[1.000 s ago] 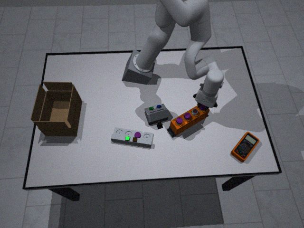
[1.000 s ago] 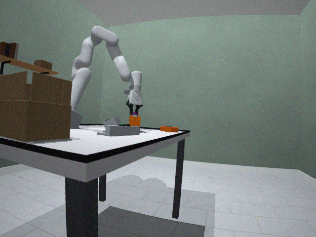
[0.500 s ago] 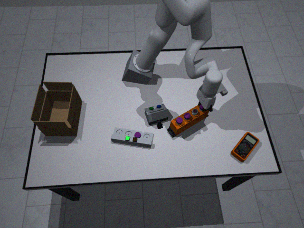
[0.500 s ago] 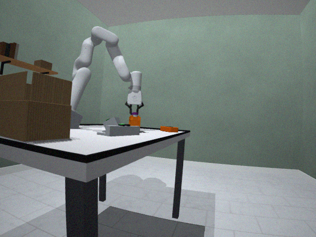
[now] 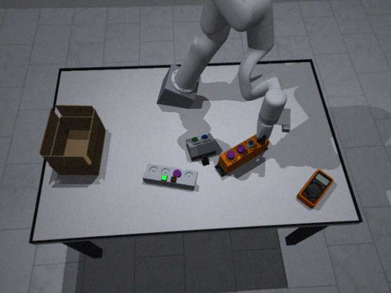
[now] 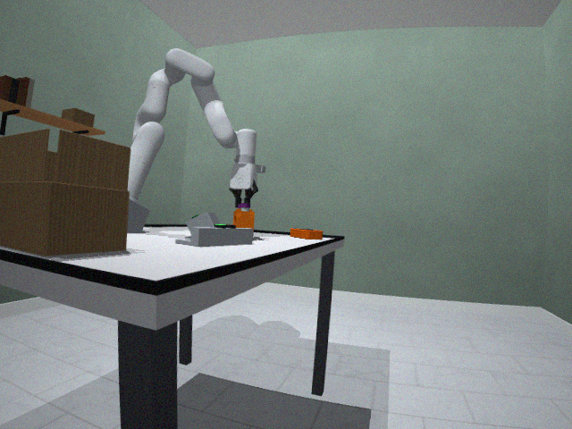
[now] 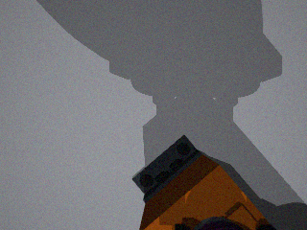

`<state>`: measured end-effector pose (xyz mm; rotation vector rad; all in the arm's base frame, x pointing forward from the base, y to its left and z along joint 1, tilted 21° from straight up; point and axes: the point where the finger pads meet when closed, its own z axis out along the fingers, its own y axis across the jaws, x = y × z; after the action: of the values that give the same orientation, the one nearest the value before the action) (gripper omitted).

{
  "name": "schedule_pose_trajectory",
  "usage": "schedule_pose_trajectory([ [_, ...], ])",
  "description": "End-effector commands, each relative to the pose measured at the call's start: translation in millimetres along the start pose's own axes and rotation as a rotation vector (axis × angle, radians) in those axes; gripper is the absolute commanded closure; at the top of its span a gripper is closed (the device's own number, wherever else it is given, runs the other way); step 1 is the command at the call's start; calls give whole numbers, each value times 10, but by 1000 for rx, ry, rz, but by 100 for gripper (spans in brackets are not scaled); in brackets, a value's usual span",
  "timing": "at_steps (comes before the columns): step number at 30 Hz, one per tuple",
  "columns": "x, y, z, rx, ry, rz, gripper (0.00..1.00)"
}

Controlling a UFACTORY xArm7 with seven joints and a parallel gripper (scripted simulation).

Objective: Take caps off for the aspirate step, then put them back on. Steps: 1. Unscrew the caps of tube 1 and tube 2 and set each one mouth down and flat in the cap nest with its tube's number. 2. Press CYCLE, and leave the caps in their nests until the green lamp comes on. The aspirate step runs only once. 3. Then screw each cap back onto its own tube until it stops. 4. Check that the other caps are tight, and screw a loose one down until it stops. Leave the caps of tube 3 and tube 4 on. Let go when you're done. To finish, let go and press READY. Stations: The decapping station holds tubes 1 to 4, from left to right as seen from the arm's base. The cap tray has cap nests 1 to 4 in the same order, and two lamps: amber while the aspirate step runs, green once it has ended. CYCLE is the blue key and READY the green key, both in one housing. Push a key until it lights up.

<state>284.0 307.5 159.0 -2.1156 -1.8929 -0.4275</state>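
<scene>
The orange decapping station stands right of the table's middle. My gripper stands upright over tube 1 at the station's far right end and is shut on its purple cap. Tube 2 beside it is open, without a cap. Tube 3 and tube 4 carry purple caps. The grey cap tray holds one purple cap in nest 2. Its green lamp is lit. The key housing bears the green key and the blue key.
An open cardboard box stands at the table's left. An orange multimeter lies at the front right. The arm's base sits at the back middle.
</scene>
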Motion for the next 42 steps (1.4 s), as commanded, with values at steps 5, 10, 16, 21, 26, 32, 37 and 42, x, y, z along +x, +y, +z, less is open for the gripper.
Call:
schedule_pose_trajectory([
  [5,11,10,-12,-22,-28,72,100],
  [10,12,9,-13,-22,-28,72,54],
  [16,12,10,-13,-22,-28,72,54],
  [21,12,9,-17,-19,-30,-178,54],
  [26,12,9,-17,-16,-33,-425,54],
  [32,12,9,-17,-12,-37,-698,54],
  [37,12,9,-17,-7,-36,-891,54],
  [42,11,9,-17,-4,-40,-1113,54],
])
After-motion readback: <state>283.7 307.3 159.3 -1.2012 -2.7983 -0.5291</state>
